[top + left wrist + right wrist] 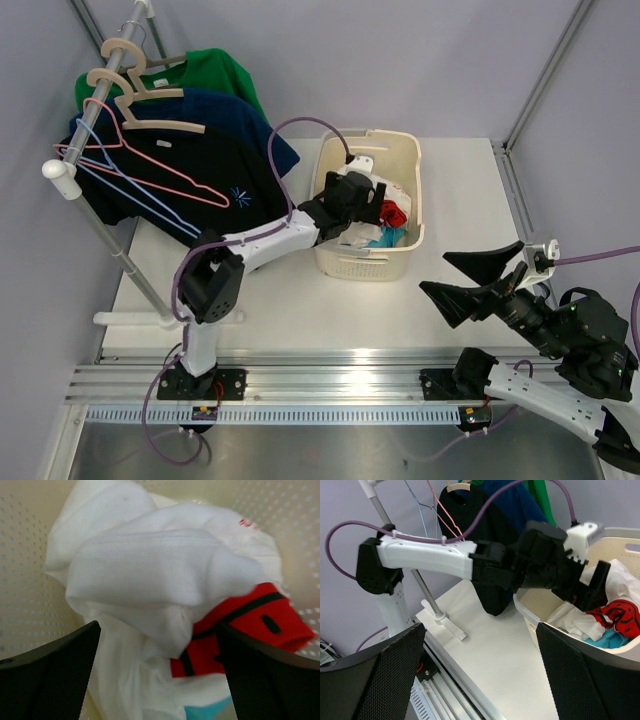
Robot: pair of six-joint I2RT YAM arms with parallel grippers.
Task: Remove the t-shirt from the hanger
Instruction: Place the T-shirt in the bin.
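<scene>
Left hand [157, 627] crops laundry [160, 570] in basket [25, 555].

White t-shirt [160, 575]: crumpled in a loose heap, on no hanger. It lies in the cream perforated basket [385, 137], on top of a red-and-black cloth [250, 625] and a teal cloth [207, 712].
Pink wire hanger [205, 192]: hooked on the rail [100, 100] near its front end, carries no garment, rests against the black t-shirt [215, 165].
Light blue wire hanger [140, 195]: beside the pink one, also bare.
Beige hangers [160, 125]: further back on the same rail.
Hung shirts: the black t-shirt, the navy t-shirt [235, 115] and the green t-shirt [225, 70], side by side.
</scene>
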